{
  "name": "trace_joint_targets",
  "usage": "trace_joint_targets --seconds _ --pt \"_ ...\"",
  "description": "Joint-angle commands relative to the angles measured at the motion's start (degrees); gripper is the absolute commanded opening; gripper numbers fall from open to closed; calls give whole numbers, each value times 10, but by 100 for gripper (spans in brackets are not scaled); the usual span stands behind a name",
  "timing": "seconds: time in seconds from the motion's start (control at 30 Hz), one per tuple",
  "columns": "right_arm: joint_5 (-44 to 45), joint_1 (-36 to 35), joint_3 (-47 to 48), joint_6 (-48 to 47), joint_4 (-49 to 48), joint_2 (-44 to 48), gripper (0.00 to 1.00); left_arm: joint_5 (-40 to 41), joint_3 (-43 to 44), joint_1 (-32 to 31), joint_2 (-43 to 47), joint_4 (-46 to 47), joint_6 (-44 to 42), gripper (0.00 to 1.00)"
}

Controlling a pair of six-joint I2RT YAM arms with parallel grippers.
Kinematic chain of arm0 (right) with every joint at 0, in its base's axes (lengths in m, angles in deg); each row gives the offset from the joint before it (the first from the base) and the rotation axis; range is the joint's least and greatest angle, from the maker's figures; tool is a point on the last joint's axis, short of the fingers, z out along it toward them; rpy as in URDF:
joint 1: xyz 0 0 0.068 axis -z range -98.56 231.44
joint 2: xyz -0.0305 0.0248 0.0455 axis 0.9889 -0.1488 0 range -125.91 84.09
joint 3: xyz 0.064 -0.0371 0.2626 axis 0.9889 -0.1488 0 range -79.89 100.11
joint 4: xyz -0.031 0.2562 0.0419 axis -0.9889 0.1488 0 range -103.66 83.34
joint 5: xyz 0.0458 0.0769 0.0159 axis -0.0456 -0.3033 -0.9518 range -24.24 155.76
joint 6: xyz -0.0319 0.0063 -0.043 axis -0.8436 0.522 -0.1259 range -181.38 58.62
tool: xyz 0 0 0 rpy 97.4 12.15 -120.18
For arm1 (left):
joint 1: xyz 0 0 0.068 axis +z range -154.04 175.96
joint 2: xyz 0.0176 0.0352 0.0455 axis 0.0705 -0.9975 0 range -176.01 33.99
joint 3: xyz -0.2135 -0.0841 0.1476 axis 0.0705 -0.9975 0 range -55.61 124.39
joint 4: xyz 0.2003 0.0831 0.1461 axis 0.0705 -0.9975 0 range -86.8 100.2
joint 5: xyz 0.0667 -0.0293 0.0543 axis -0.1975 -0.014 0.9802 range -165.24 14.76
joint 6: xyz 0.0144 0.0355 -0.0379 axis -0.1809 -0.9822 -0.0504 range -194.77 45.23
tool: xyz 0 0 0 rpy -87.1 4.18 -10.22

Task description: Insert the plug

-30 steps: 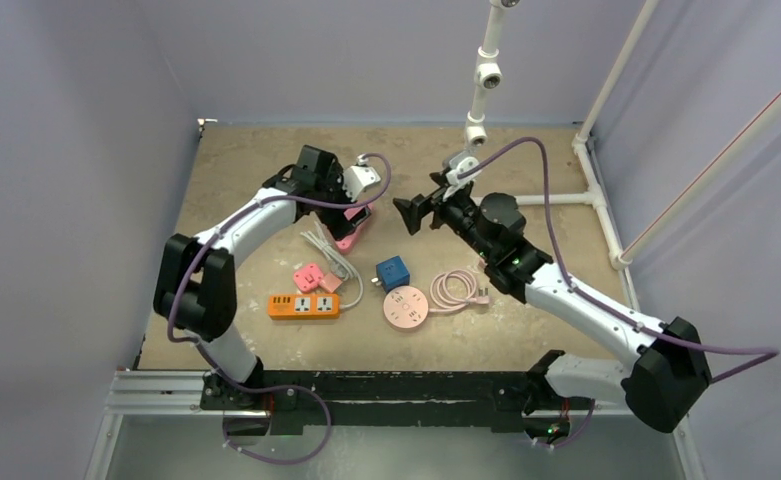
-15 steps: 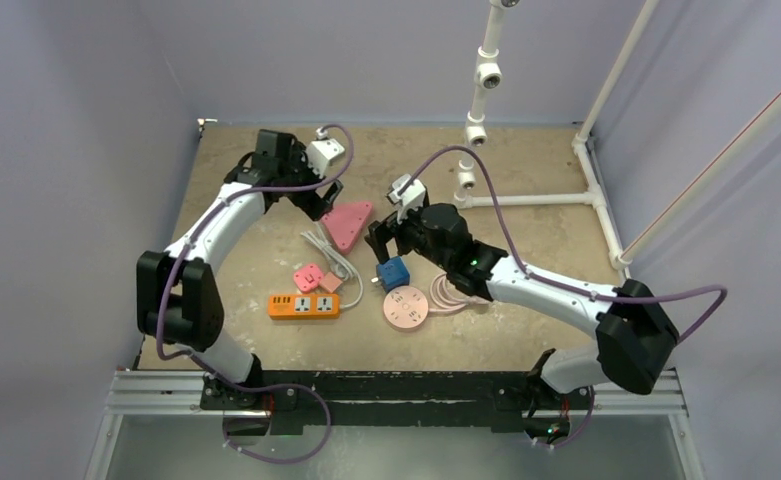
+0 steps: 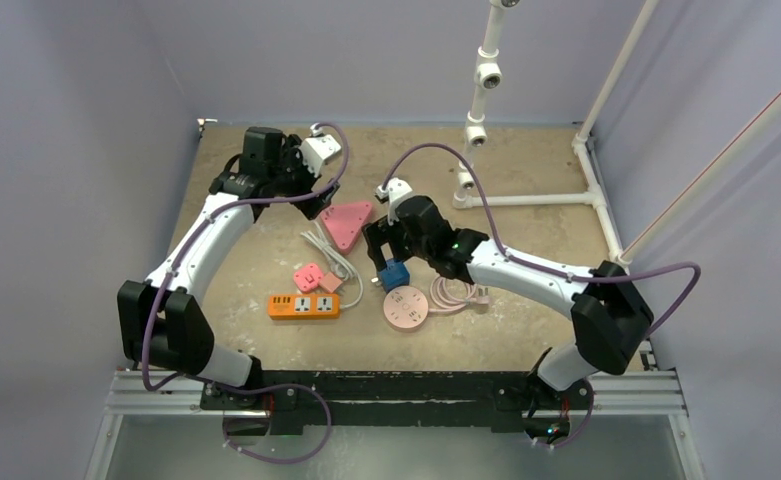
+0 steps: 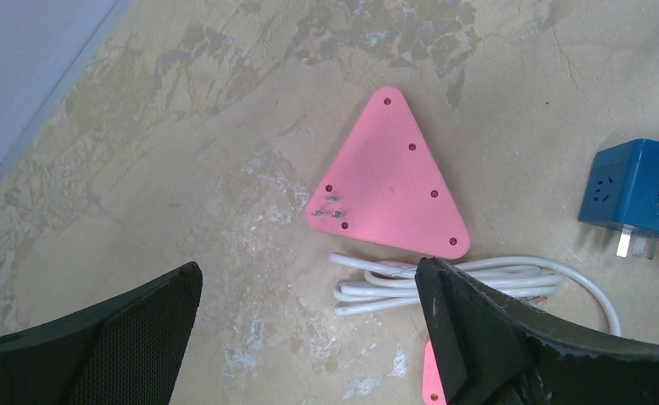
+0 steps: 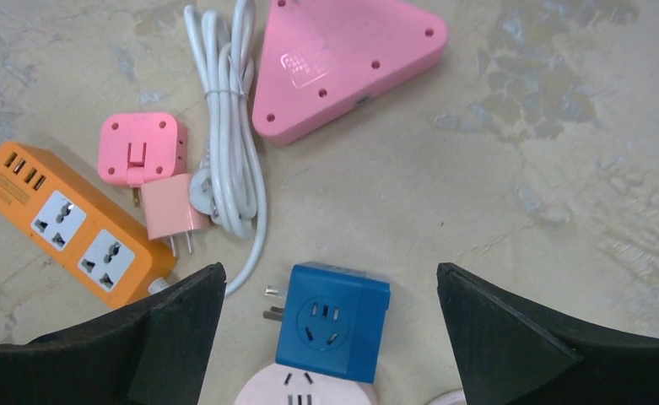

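From above, the left arm reaches toward the table's far-left corner. The left gripper (image 3: 314,203) hangs open, holding nothing, beside the pink triangular power strip (image 3: 349,224). The right arm folds in toward mid-table, with the right gripper (image 3: 382,255) over the blue cube adapter (image 3: 395,274), just beside the round pink socket hub (image 3: 405,307).

Left wrist view: the jaws are spread wide and empty, and a coiled white cord (image 4: 461,283) lies between the fingers.

Right wrist view: the jaws are released and stand well clear on either side of the cube, whose prongs point toward the orange power strip (image 5: 72,232).
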Motion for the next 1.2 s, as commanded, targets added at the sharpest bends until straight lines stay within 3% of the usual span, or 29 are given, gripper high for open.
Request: trace_joint_targets --seconds 0.0,0.27,0.6,0.67,0.73,1.0,1.17 --pt "-23 -5 6 67 26 -3 97 -8 -4 1 23 1 -15 99" --pt "-28 -10 -24 107 5 -41 80 -11 -3 1 34 -4 -22 99" --pt "-23 -21 -49 136 -12 -55 78 -18 -3 1 42 -16 -31 99" --pt "-11 -27 -49 143 -2 -54 82 -20 -3 1 43 -16 -33 99" --pt "9 -33 -45 145 10 -46 98 -23 -4 1 42 -15 -33 99" --pt "101 -33 34 160 63 -26 99 -29 -14 1 46 -9 -34 99" --pt "104 -33 23 180 86 -11 99 -36 -27 1 53 -18 -45 99"
